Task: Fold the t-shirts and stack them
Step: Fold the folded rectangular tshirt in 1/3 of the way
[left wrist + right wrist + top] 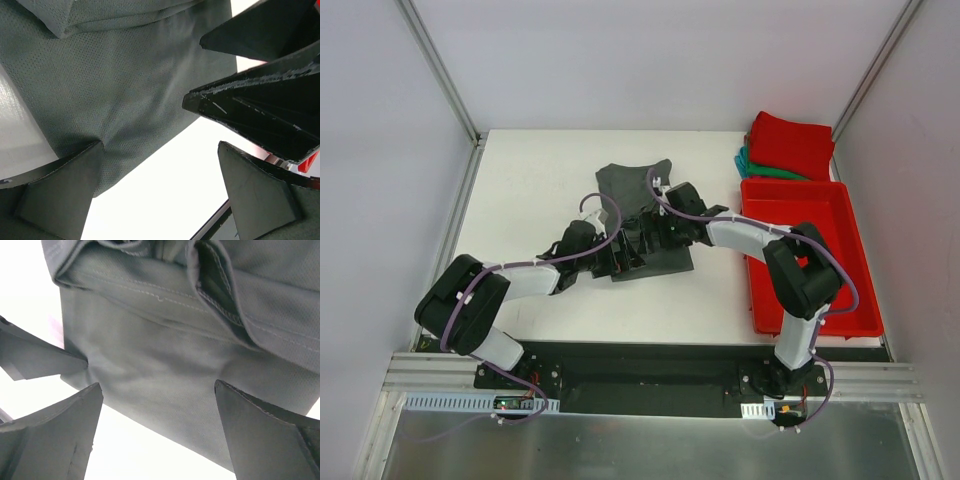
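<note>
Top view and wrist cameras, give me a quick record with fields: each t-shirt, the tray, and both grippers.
grey t-shirt: centre of the white table, partly folded, not stacked
red t-shirt: folded, far right corner, lying on a green one
teal t-shirt: folded, under the green one, only its left edge showing
red tray: right side, nearer than the stack, right arm crossing over it
left gripper: open, at the grey shirt's near edge
right gripper: open, over the grey shirt's near edge

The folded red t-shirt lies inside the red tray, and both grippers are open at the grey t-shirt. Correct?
No. In the top view the red t-shirt lies behind the tray, on the green t-shirt, not inside. The rest is right.
</note>
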Controlling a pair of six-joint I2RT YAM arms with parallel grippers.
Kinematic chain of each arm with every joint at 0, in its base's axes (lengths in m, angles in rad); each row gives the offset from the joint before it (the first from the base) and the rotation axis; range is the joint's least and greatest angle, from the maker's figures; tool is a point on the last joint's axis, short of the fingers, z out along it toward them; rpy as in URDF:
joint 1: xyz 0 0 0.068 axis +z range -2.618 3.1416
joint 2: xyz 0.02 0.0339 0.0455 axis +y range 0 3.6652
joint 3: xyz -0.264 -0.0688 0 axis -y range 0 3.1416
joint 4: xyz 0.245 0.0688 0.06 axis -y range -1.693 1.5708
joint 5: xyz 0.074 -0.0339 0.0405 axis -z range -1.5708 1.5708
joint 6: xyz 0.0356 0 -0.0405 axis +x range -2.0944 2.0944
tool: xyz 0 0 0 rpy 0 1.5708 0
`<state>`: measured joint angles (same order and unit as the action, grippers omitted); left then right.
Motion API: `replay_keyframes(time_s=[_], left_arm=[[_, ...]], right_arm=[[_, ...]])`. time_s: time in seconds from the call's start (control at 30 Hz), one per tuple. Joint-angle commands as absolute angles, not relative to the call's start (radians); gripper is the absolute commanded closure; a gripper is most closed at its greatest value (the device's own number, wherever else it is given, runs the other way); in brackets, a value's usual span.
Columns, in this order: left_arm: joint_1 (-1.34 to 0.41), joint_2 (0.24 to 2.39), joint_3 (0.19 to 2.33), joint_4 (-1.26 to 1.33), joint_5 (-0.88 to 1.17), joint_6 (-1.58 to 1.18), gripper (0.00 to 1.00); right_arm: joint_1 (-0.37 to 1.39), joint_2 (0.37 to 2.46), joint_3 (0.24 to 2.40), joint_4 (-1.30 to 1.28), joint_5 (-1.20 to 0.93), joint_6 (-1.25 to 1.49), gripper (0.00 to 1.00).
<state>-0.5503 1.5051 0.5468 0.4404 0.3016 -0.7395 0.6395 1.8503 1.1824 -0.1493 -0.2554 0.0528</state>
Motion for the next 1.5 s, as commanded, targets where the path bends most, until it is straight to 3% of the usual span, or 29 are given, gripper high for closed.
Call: replay_keyframes(time_s=[0.0,0.23,0.43,0.73,0.93,1.17,1.47], left_arm=[[-0.561,1.548,0.485,0.319,0.327,-0.706,0.01],[-0.561,1.557,0.466,0.321,0.327,-0.712,0.01],[-0.561,1.542,0.459,0.307,0.322,-0.712,0.01],[-0.561,1.506,0.399,0.302,0.325,-0.732,0.01],[-0.561,1.470,0.390,0.298,0.339,-0.732,0.01],[-0.561,1.417,0.364,0.291,0.370,-0.727,0.01],[-0.561,1.404,0.325,0.284,0.350,-0.730,0.01]], right_arm=[[0.643,1.831,1.235,-0.057,-0.249,0.116,0.04],[0.635,1.992,1.357,-0.049,-0.239,0.173,0.04],[0.632,2.005,1.405,-0.038,-0.177,0.141,0.04],[0.592,2.091,1.768,-0.155,-0.055,0.043,0.04],[0.595,1.898,1.579,-0.265,-0.110,0.032,0.04],[0.623,1.778,1.232,-0.125,-0.425,0.187,0.04],[0.641,1.923,1.295,-0.089,-0.393,0.201,0.04]])
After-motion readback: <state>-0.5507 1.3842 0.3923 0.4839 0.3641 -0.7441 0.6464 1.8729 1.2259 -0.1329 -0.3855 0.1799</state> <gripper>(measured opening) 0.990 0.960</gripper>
